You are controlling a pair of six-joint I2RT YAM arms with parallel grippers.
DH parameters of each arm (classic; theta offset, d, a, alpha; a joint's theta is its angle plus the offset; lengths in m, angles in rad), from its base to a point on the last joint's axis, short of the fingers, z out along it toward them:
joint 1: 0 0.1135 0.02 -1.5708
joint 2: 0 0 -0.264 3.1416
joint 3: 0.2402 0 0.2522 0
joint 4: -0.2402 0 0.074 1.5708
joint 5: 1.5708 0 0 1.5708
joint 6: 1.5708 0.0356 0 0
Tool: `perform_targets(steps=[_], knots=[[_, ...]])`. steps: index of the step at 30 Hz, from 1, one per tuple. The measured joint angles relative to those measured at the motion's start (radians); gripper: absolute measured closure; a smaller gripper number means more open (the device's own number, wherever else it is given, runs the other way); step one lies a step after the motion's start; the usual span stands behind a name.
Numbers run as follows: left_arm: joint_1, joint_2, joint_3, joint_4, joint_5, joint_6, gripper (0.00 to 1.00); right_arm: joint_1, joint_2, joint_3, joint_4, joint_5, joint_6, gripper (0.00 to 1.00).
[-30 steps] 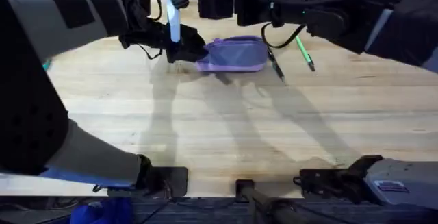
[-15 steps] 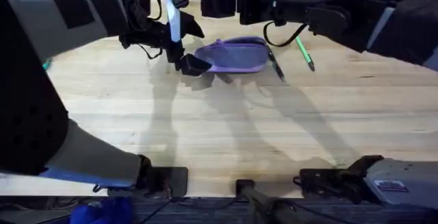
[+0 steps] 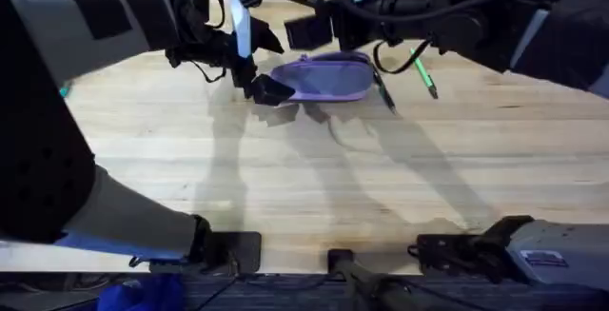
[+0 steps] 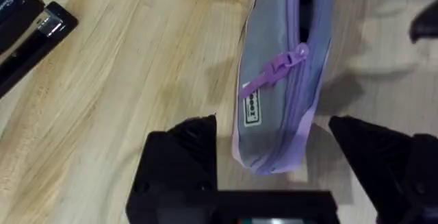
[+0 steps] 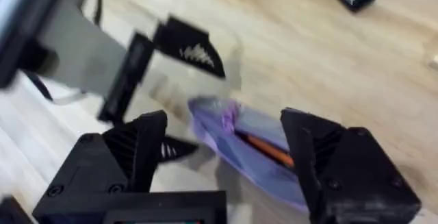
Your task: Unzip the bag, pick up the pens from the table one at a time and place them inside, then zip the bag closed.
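Note:
The lavender bag (image 3: 325, 77) lies on the table (image 3: 314, 178) at the far middle. In the left wrist view its zipper is partly open near the pull (image 4: 275, 72). My left gripper (image 3: 266, 64) is open, its fingers either side of the bag's (image 4: 280, 94) left end. My right gripper (image 3: 319, 28) hovers open just above and behind the bag (image 5: 250, 138), where something orange (image 5: 268, 150) shows in the opening. A dark pen (image 3: 383, 90) lies against the bag's right end. The green pen (image 3: 423, 73) lies further right.
Black oblong objects (image 4: 27, 25) lie on the wood left of the bag in the left wrist view. A small teal thing (image 3: 65, 89) sits at the table's left edge. The near half of the tabletop is bare wood.
My left gripper, earlier closed at the bag's left end, has opened and now straddles it. My right gripper has come down closer to the bag's top.

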Motion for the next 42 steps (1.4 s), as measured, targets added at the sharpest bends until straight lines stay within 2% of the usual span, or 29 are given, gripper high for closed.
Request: perform_targets(steps=[9, 17, 22, 29, 31, 35, 37, 39, 40, 42], knots=[[0.0, 0.0, 0.001, -0.013, 0.048, -0.023, 0.008, -0.007, 0.0, 0.102, -0.187, 0.0, -0.183, 0.006], [0.0, -0.027, 0.001, -0.019, 0.051, -0.027, 0.008, -0.057, 0.0, 0.193, -0.345, 0.001, -0.321, 0.006], [0.0, -0.082, 0.001, -0.033, 0.051, -0.027, 0.008, -0.073, 0.0, 0.214, -0.398, 0.0, -0.392, 0.007], [0.0, -0.155, 0.001, -0.117, 0.046, -0.027, 0.008, -0.083, 0.0, 0.216, -0.417, 0.001, -0.496, 0.02], [0.0, -0.166, 0.001, -0.138, 0.044, -0.027, 0.008, -0.083, 0.0, 0.216, -0.417, 0.001, -0.529, 0.087], [0.0, -0.174, 0.001, -0.165, 0.042, -0.027, 0.008, -0.085, 0.0, 0.216, -0.417, 0.001, -0.588, 0.347], [0.0, -0.174, 0.001, -0.175, 0.04, -0.027, 0.008, -0.09, 0.002, 0.216, -0.415, 0.001, -0.615, 0.598], [0.0, -0.174, 0.001, -0.175, 0.039, -0.027, 0.008, -0.095, 0.006, 0.216, -0.415, 0.001, -0.647, 0.895], [0.0, -0.174, 0.001, -0.175, 0.039, -0.027, 0.008, -0.097, 0.008, 0.216, -0.417, 0.001, -0.659, 0.949], [0.0, -0.174, 0.001, -0.175, 0.039, -0.027, 0.008, -0.102, 0.01, 0.216, -0.417, 0.001, -0.68, 0.969]])
